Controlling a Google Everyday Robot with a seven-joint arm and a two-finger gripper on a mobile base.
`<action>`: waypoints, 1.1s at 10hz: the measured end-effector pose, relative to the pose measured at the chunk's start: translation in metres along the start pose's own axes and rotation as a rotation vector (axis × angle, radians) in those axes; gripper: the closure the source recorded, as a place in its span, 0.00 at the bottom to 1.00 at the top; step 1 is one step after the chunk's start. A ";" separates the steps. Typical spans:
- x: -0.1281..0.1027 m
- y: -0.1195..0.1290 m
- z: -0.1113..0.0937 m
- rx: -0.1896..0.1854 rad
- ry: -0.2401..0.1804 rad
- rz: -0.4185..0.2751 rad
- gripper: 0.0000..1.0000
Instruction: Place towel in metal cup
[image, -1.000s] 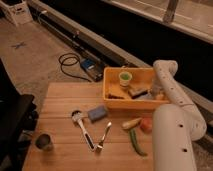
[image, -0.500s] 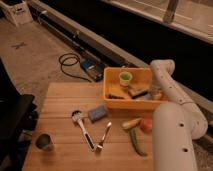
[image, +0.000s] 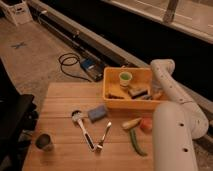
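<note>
The towel (image: 138, 91) appears as a pale greyish lump inside the yellow bin (image: 114, 103), right of the middle. My gripper (image: 151, 95) reaches down into the bin's right end from the white arm (image: 167, 82), right beside the towel. The gripper is shut; whether any cloth is caught in it does not show. The metal cup (image: 44, 142) stands upright at the near left corner of the wooden table (image: 60, 107), far from the gripper.
A light green cup (image: 125, 78) stands in the bin's back. On the table lie a blue sponge (image: 98, 113), a brush (image: 82, 126), tongs (image: 104, 136), and vegetables (image: 137, 132) by the arm's base (image: 172, 140). A dark chair (image: 14, 117) is at the left.
The arm has stayed over the bin's right end with hardly any shift. Nothing on the table has moved.
</note>
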 end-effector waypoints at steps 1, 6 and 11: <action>-0.002 0.000 -0.012 0.030 0.027 -0.004 1.00; -0.014 0.004 -0.098 0.197 0.166 -0.040 1.00; -0.070 0.010 -0.161 0.347 0.193 -0.147 1.00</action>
